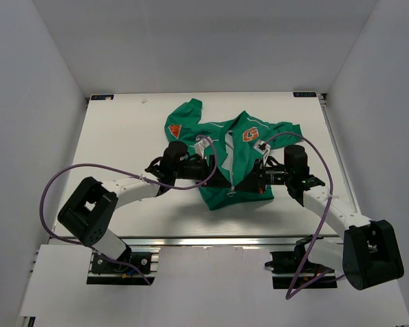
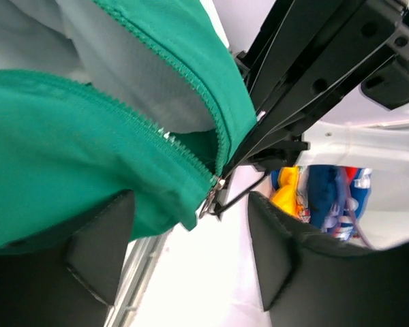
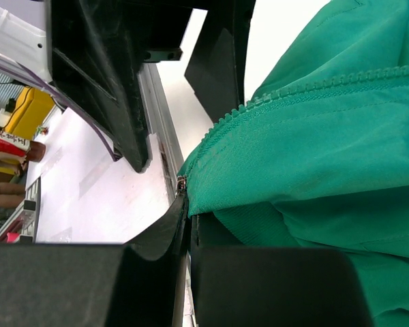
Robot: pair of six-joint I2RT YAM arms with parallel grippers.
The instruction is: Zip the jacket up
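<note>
The green jacket is mid-table, its lower front held up off the table, with its orange "G" badge on the chest. The front is parted above and the zipper teeth join near the hem. My left gripper reaches in from the left. Its fingers stand wide apart around the metal zipper slider and the hem corner, holding nothing. My right gripper comes in from the right. In the right wrist view it is pinched shut on the jacket's bottom edge, right at the zipper's lower end.
A metal rail runs along the table's near edge just below the hem. Purple cables loop beside each arm. Grey walls enclose the white table on three sides.
</note>
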